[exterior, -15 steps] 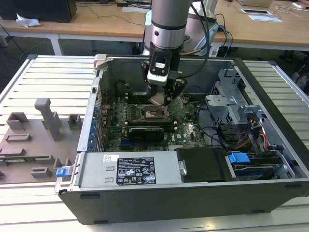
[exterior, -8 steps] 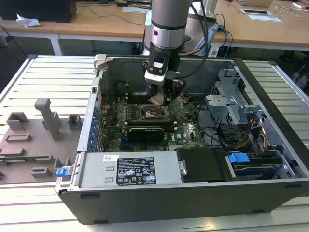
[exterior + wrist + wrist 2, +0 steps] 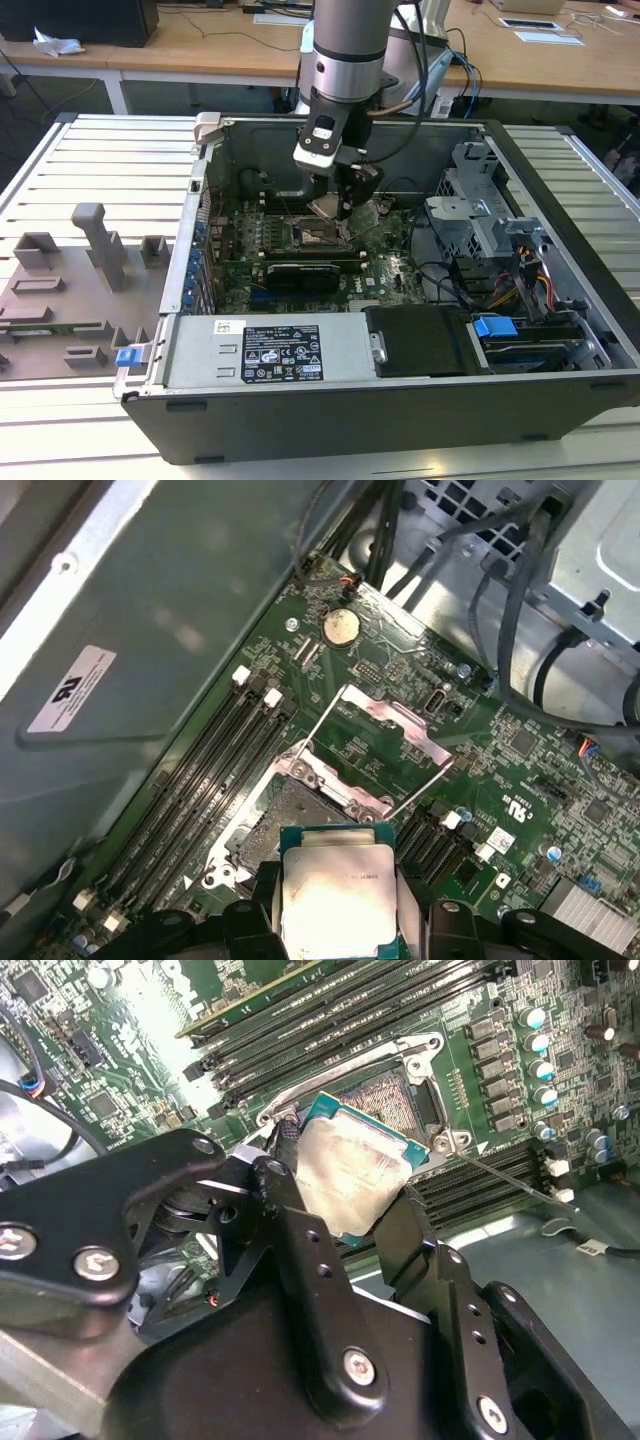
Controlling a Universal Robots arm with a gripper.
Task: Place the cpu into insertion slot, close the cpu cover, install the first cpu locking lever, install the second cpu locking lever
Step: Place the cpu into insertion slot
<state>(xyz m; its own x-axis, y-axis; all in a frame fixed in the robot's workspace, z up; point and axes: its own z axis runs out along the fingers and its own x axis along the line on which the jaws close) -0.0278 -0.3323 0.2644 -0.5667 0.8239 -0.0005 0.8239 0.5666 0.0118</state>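
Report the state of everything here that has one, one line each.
Small square cpu with pale silvery top, held tilted by the slot, not seated.
Black robot gripper, jaws shut on the cpu.
Dark square insertion slot with silver rim, empty, uncovered.
Thin silver frame cpu cover, swung open.
Dark grey computer case, side open.

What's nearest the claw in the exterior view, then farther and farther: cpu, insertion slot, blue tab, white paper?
1. cpu, held in the claw.
2. insertion slot, just beneath it.
3. blue tab, low on the exterior view's right.
4. white paper, far back on the exterior view's left.
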